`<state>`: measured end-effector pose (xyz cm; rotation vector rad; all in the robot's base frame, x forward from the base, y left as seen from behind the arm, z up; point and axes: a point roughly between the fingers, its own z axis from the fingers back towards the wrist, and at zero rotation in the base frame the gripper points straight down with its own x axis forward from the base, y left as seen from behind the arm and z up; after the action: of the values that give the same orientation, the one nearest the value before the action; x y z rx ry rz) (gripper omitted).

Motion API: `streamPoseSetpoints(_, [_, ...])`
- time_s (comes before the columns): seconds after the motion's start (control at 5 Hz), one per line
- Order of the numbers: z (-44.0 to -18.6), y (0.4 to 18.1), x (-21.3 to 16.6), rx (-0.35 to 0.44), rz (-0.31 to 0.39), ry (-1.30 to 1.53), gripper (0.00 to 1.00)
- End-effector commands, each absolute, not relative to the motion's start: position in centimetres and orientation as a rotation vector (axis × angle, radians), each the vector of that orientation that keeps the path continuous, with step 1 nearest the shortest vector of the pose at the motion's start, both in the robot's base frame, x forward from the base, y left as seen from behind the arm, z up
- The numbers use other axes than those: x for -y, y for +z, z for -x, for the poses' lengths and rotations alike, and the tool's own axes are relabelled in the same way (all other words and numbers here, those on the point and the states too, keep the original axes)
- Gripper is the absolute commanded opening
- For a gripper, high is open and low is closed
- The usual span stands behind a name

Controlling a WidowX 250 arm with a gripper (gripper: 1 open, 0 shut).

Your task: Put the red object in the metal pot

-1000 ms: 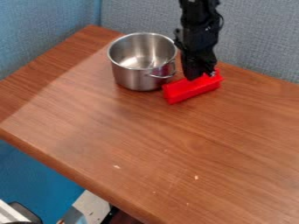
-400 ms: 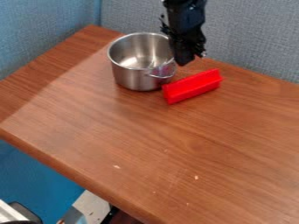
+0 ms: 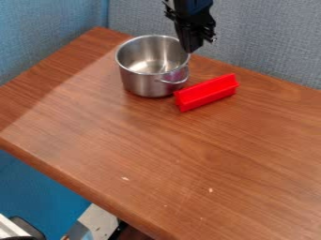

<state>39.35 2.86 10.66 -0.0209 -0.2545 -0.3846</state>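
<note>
My gripper (image 3: 194,44) is black all over, a narrow dark assembly that comes into sight from the top edge of the view and tapers toward two slim fingers (image 3: 191,41) at its tip. My wrist block above them is chunkier and boxy, with matte dark casing and uneven outlines that suggest brackets or housings. Finer details such as screws, cables or markings are too small and dark to make out.

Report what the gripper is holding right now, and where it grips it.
Nothing. The gripper is shut and empty above the metal pot's rim; the red object lies on the table, apart from it.
</note>
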Motion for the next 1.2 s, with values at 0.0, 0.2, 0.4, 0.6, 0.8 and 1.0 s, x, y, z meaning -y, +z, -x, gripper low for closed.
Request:
streamPoseSetpoints(0.0, [-40.1,12.4,-4.8,0.294,-0.042,-0.356,0.0])
streamPoseSetpoints(0.2, [-40.4,11.9,-6.0,0.271,-0.072,-0.332,0.0])
streamPoseSetpoints(0.4, [-40.5,11.5,-7.0,0.249,-0.092,-0.307,0.0])
streamPoseSetpoints(0.6, [-40.6,11.0,-7.6,0.228,-0.103,-0.29,1.0])
streamPoseSetpoints(0.8, [-40.7,10.7,-8.1,0.204,-0.121,-0.279,1.0])
streamPoseSetpoints(1.0, [-40.7,10.8,-8.8,0.194,-0.134,-0.26,1.0])
